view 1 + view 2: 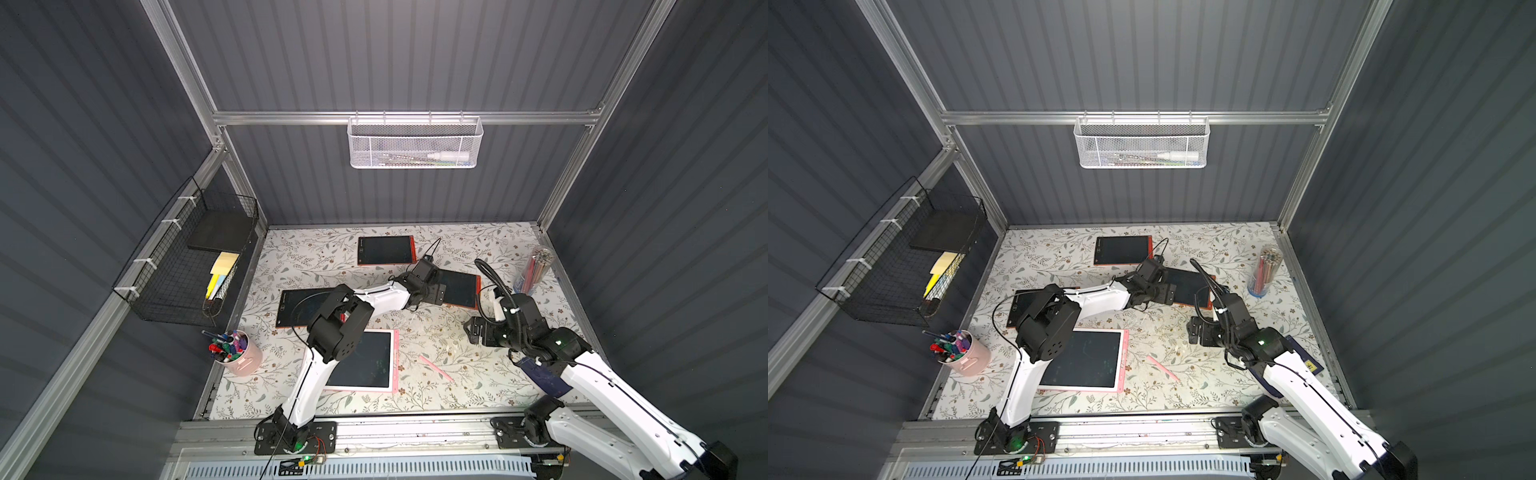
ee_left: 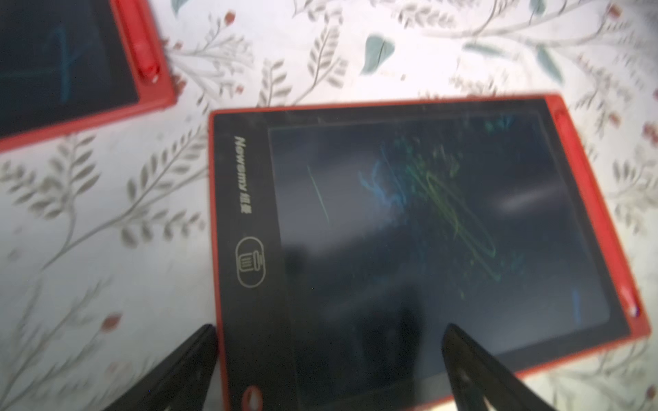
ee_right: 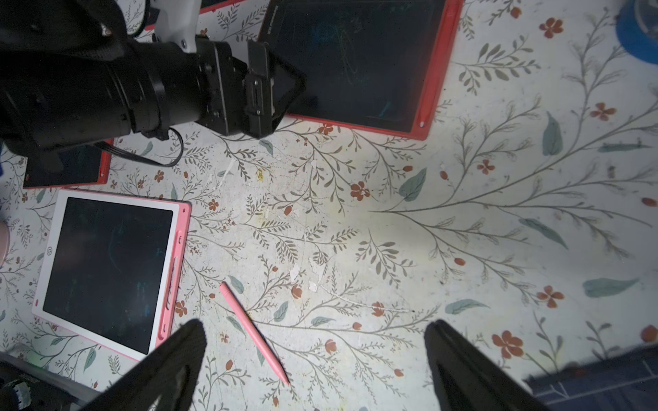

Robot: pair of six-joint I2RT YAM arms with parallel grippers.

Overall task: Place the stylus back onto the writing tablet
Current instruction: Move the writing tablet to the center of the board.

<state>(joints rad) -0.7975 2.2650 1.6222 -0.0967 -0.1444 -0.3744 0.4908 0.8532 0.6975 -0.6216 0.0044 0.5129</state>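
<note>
Right hand (image 3: 315, 331): jaws wide, empty, above the bench (image 3: 463, 213). In a top view, the pink stylus (image 1: 435, 368) lies flat at its 7 o'clock, near the pink tablet (image 1: 374, 365) at that tablet's 3 o'clock, not touching. Left hand (image 2: 329, 329): wide, empty, over a red tablet (image 2: 409, 231).

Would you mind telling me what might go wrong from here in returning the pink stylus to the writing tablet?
1. The pink stylus lies flat and thin on the table; the open right gripper may nudge it away rather than pinch it.
2. The left arm hangs over the pink tablet, so the arms could collide there.
3. Red tablets nearby invite a wrong placement.
</note>
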